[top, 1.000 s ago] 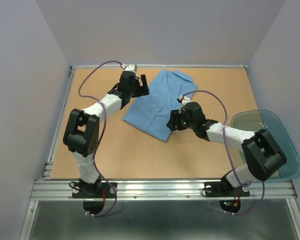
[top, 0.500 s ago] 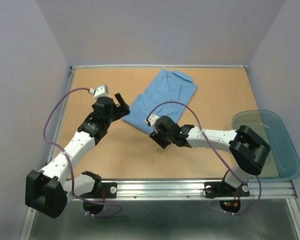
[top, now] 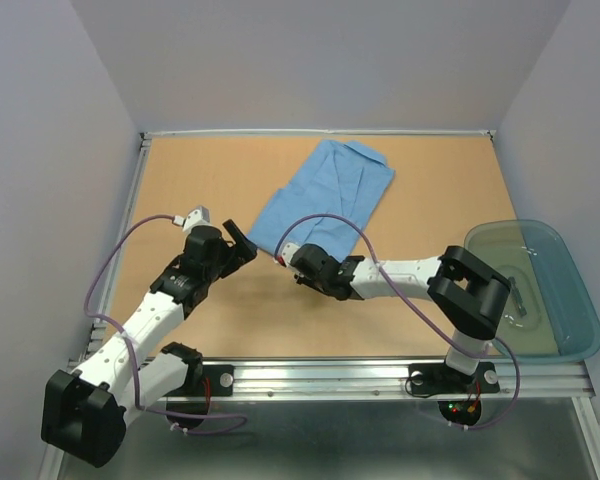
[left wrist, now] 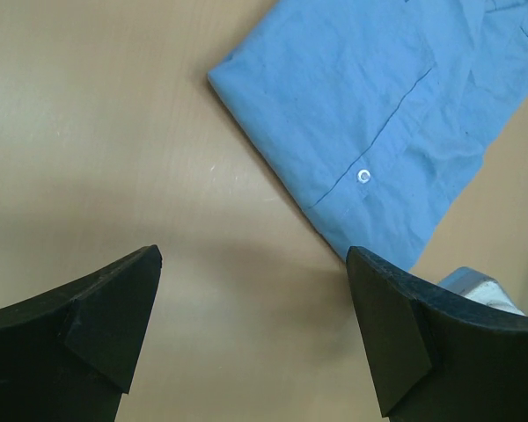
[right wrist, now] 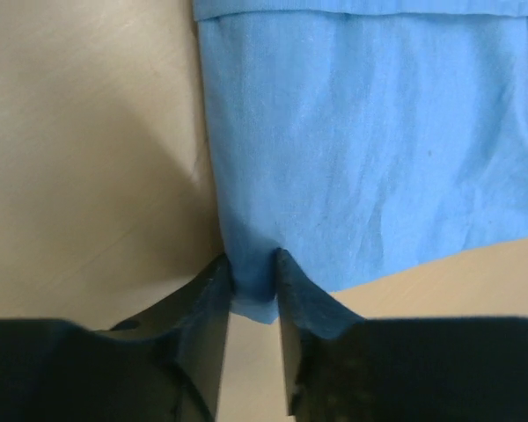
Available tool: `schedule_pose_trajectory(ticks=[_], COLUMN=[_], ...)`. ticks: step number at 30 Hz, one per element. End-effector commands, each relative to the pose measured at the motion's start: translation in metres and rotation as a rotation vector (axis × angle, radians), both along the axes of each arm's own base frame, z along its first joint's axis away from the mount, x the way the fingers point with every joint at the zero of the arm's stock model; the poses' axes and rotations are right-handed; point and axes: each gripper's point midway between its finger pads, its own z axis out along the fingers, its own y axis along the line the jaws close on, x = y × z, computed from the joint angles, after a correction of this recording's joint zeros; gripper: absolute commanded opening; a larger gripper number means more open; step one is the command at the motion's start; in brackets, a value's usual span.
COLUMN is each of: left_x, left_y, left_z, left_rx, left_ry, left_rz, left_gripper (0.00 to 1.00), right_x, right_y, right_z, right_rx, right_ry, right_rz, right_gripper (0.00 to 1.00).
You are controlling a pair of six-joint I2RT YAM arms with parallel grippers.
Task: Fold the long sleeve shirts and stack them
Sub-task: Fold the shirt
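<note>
Grey-lavender walls close in three sides; tan wooden counter (top: 180, 190) fills the floor of the enclosure.

Left arm (top: 150, 310): stretched from the near-left base toward mid-counter. Right arm (top: 410, 272): elbow raised at near right, forearm lying low and reaching left across the counter.

Light blue shirt (top: 325, 195): folded to a long oblong, flat on the counter, centre to far side, lying on a diagonal. Collar end at far right, hem end at near left.

Translucent teal tub (top: 570, 335): at the right edge of the counter, well apart from the shirt.

Left fingers (left wrist: 114, 308): spread wide, grasping nothing, over bare counter just short of the shirt's near-left corner.

Right fingers (right wrist: 202, 325): drawn close together, with the shirt's near edge pinched between them; cloth puckers at the pinch and lies flat beyond it.

White button (left wrist: 363, 176): visible on the placket seam near the shirt's lower edge, left wrist view.
</note>
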Motion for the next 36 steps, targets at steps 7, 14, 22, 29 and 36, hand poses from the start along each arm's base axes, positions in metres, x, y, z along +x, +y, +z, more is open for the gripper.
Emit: schedule_pose_trajectory(ticks=[7, 14, 22, 29, 36], left_x=[-0.004, -0.002, 0.011, 0.028, 0.032], left_y=[-0.016, -0.024, -0.028, -0.041, -0.061], left_z=[-0.018, -0.020, -0.026, -0.052, -0.062], left_rx=[-0.162, -0.293, -0.386, -0.308, -0.359], left_ry=[0.067, 0.051, 0.013, 0.062, 0.072], left_rz=[0.053, 0.098, 0.156, 0.087, -0.001], left_gripper=[0.98, 0.98, 0.96, 0.95, 0.95], right_x=[-0.012, -0.030, -0.044, -0.049, -0.049], right_y=[0.030, 0.078, 0.104, 0.108, 0.117], right_z=[0.011, 0.043, 0.056, 0.060, 0.063], right_rx=[0.105, 0.370, 0.562, 0.655, 0.721], right_ry=[0.077, 0.197, 0.294, 0.321, 0.335], right_rz=[0.045, 0.065, 0.027, -0.016, -0.023], right_gripper=[0.01, 0.01, 0.01, 0.01, 0.01])
